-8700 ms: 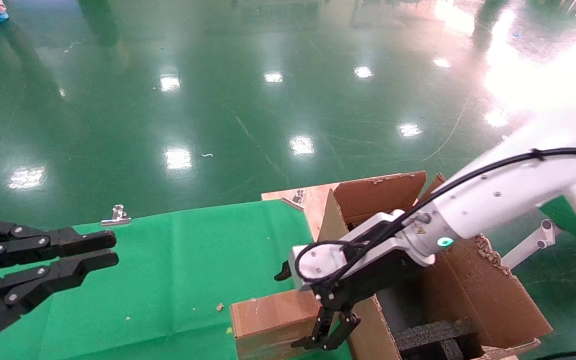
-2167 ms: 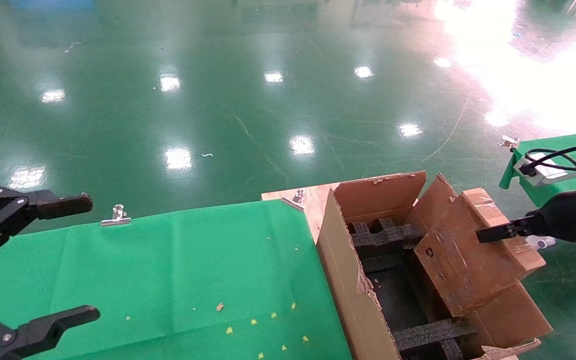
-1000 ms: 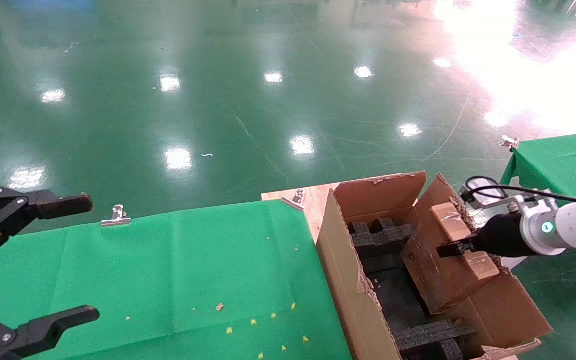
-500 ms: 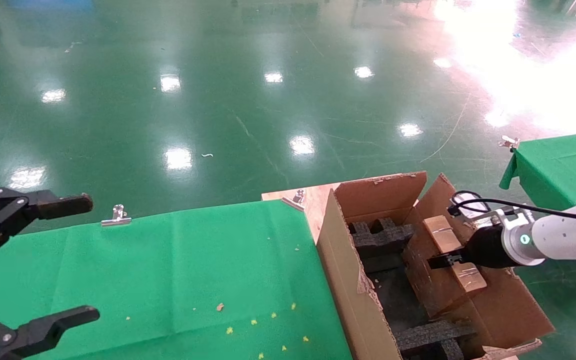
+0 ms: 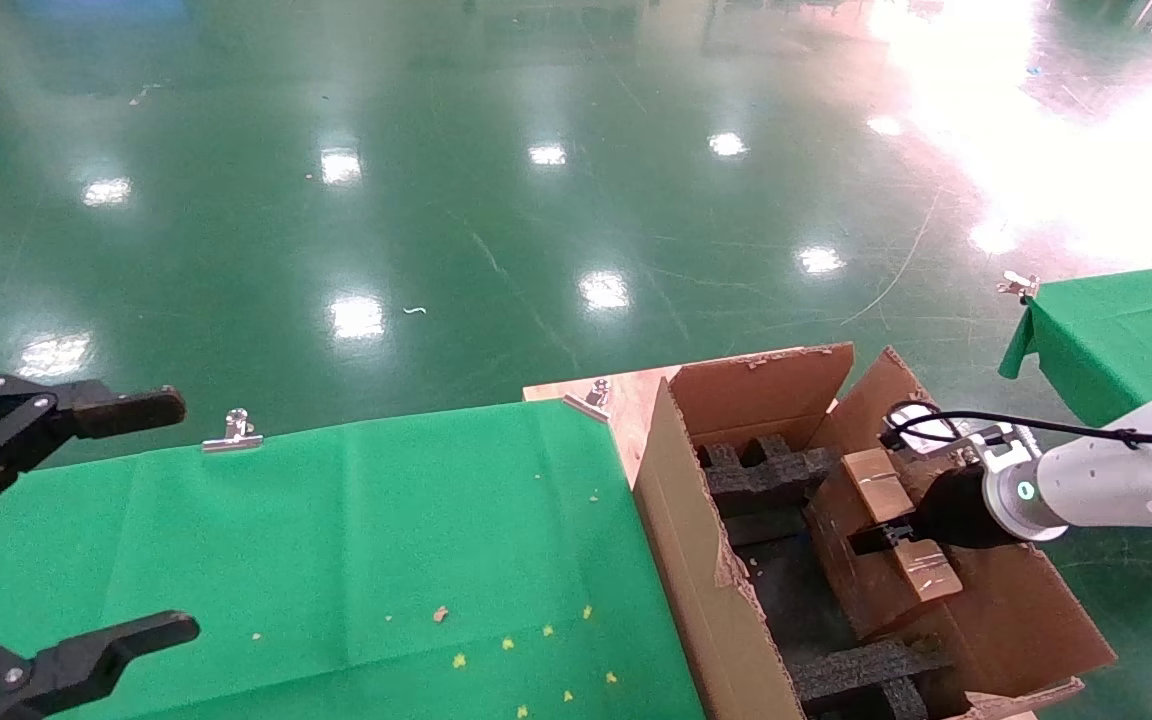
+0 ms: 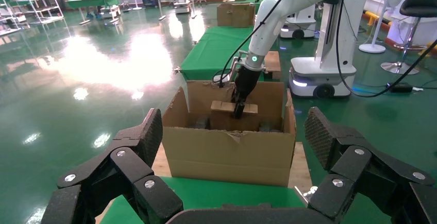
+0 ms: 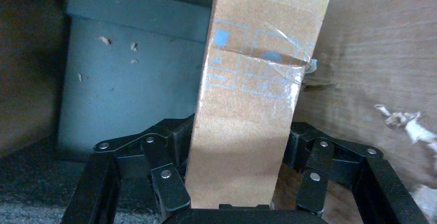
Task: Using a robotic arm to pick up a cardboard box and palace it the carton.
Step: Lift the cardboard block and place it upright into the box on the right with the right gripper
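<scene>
The small brown cardboard box (image 5: 871,575) stands on edge, tilted, inside the large carton (image 5: 681,540) near its right wall. Its taped narrow face (image 5: 900,525) points up. My right gripper (image 5: 881,538), on the white arm with the green ring (image 5: 1023,491), is shut on the box across its broad faces. In the right wrist view the box (image 7: 252,95) fills the gap between the fingers (image 7: 170,183) of the right gripper (image 7: 239,147). Black foam blocks (image 5: 761,470) lie in the carton. My left gripper (image 5: 186,515) hangs open and empty at the far left.
A green-clothed table (image 5: 336,550) lies left of the carton, with a metal clip (image 5: 232,432) at its far edge and crumbs near the front. A wooden board (image 5: 626,395) sits under the carton. Another green table (image 5: 1126,320) stands at the right. The left wrist view faces the carton (image 6: 227,152).
My right gripper has carried the box leftward and down, deeper into the carton, and the box now stands more upright. The left gripper has not moved in the last two seconds.
</scene>
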Robot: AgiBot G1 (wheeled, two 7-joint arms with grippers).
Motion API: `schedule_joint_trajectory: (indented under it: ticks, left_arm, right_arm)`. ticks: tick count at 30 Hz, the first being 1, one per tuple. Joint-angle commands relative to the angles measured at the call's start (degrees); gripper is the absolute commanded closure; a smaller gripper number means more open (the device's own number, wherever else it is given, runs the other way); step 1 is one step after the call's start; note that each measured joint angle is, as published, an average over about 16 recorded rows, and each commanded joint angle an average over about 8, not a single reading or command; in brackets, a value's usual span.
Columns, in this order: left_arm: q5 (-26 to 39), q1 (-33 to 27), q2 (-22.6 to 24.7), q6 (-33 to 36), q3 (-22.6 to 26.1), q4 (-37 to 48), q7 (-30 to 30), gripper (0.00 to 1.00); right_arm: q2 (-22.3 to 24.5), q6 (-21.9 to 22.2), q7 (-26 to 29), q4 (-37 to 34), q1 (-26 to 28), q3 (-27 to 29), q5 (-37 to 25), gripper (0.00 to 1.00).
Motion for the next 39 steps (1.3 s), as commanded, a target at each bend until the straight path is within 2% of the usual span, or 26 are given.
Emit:
schedule_joint_trajectory:
  ticks: [1,7,8,9,27,39]
  left_arm:
    - [0.0,0.0,0.0,0.0,0.0,0.0,0.0,0.0]
    - [-0.02,0.01,-0.01,-0.01,0.0,0.01,0.0,0.0]
    - [-0.02,0.01,-0.01,-0.02,0.0,0.01,0.01,0.0]
    - [-0.02,0.01,-0.01,-0.02,0.0,0.02,0.01,0.0]
    - [-0.02,0.0,-0.01,-0.02,0.01,0.03,0.01,0.0]
    - [-0.03,-0.01,-0.01,-0.01,0.03,0.04,0.02,0.0]
  right_arm:
    - [-0.62,-0.55,-1.01,-1.25,-0.64,0.33,0.5,0.92]
    - [-1.54,-1.46,-2.46,-3.2,-1.58,0.99,1.34,0.17]
    - [-1.6,-1.52,-2.53,-3.32,-1.66,1.03,1.4,0.06]
    - [-1.67,-1.61,-2.63,-3.46,-1.74,1.09,1.47,0.0]
    - [-1.14,-1.63,-2.32,-2.65,-1.09,0.81,1.05,0.0]
    - [0.63,-2.33,-2.49,-0.14,1.37,0.57,0.12,0.0]
